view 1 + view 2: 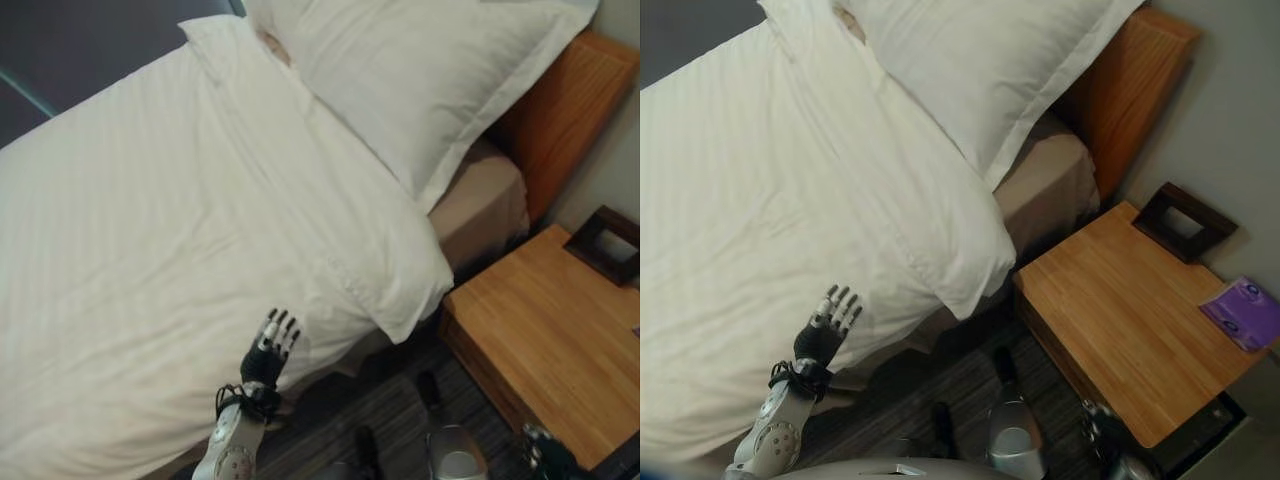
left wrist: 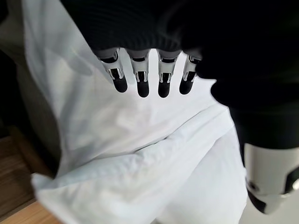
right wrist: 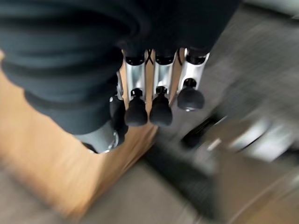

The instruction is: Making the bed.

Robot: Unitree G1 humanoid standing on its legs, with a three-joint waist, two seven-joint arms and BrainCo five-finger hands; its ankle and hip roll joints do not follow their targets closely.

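Here, white duvet (image 1: 150, 230), pillow (image 1: 420, 80), wooden nightstand (image 1: 1120, 310)

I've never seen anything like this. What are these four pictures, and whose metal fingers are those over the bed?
They belong to a humanoid robot that is making a bed. Two pictures come from cameras in its head, looking down; two come from cameras on its wrists. The left hand hovers open at the edge of the white duvet, holding nothing. A large pillow lies by the wooden headboard. The right hand hangs low beside the wooden nightstand, fingers relaxed, empty. On the nightstand sit a dark picture frame and a purple packet.
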